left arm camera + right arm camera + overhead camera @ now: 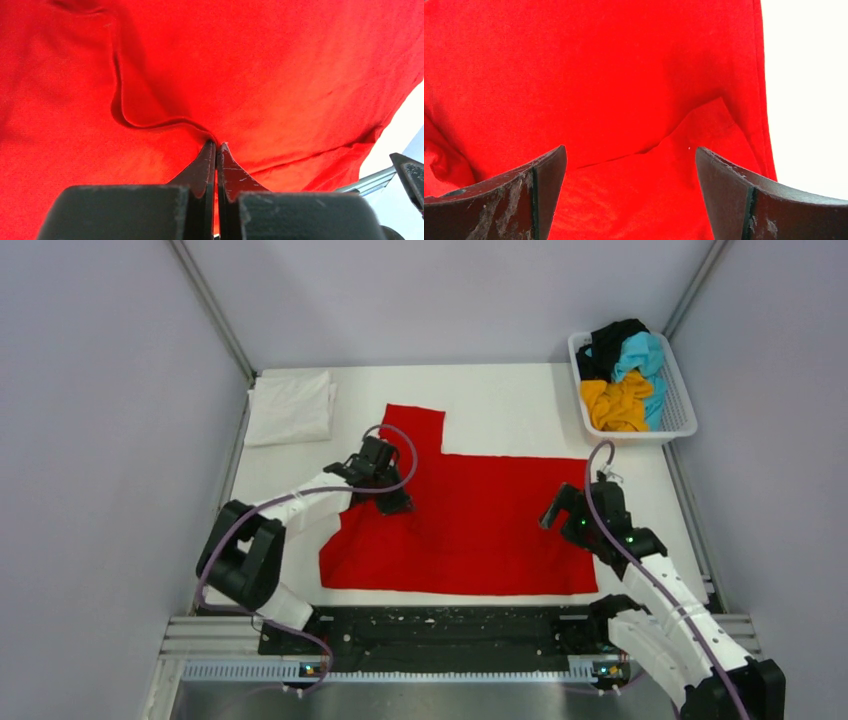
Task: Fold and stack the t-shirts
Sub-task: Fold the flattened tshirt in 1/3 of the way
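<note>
The bright red t-shirt [480, 515] lies spread on the white table, one sleeve pointing to the back. My left gripper [388, 498] is shut on a fold of the red cloth [150, 120] near the shirt's left edge; the jaws pinch the body of the shirt. My right gripper [568, 518] is open and empty, just above the shirt's right side [634, 100]. A folded white t-shirt [290, 408] lies at the back left. Orange-yellow [617, 403], turquoise [644, 360] and black [608, 344] shirts are heaped in the basket.
A white plastic mesh basket [683, 416] stands at the back right. Metal frame rails [212, 310] and grey walls close in the table on both sides. The arm bases sit on a black rail [440, 630] at the near edge.
</note>
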`<control>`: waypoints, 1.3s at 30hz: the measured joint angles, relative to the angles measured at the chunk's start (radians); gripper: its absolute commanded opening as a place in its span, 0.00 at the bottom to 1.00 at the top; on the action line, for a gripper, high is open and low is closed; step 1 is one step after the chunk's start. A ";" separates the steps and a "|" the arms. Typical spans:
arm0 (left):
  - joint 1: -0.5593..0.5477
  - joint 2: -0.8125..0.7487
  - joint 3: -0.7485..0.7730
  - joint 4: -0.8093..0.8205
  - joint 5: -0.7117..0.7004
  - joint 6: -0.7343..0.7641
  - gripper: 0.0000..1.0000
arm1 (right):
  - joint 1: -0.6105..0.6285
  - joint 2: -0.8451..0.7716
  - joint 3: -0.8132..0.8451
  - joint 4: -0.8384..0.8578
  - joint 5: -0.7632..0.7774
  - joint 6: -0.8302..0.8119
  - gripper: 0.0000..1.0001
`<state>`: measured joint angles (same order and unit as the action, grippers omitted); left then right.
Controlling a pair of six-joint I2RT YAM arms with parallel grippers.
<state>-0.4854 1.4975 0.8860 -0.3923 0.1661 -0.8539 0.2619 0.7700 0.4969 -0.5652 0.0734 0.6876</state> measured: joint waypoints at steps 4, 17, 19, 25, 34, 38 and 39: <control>-0.052 0.165 0.122 0.071 -0.003 -0.011 0.00 | 0.000 -0.001 -0.023 0.047 0.032 -0.026 0.99; -0.149 0.508 0.543 -0.014 -0.004 0.019 0.99 | 0.000 0.029 -0.024 0.076 0.094 -0.084 0.99; -0.150 0.486 0.542 -0.075 -0.037 0.031 0.99 | 0.000 0.043 -0.024 0.082 0.100 -0.087 0.99; -0.144 0.284 0.405 -0.136 -0.153 0.028 0.99 | 0.000 0.125 -0.024 0.119 0.089 -0.103 0.99; -0.142 -0.143 -0.145 -0.090 -0.258 -0.119 0.99 | 0.000 0.079 -0.078 0.165 -0.021 -0.105 0.99; -0.135 -0.208 -0.249 -0.030 -0.309 -0.175 0.99 | 0.000 0.055 -0.111 0.158 -0.054 -0.102 0.99; -0.132 -0.222 -0.270 -0.015 -0.319 -0.192 0.99 | 0.000 0.049 -0.114 0.153 -0.064 -0.101 0.99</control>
<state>-0.6170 1.2755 0.6163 -0.4076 -0.1524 -1.0458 0.2619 0.8188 0.3832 -0.4126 0.0090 0.5869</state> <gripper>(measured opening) 0.985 0.987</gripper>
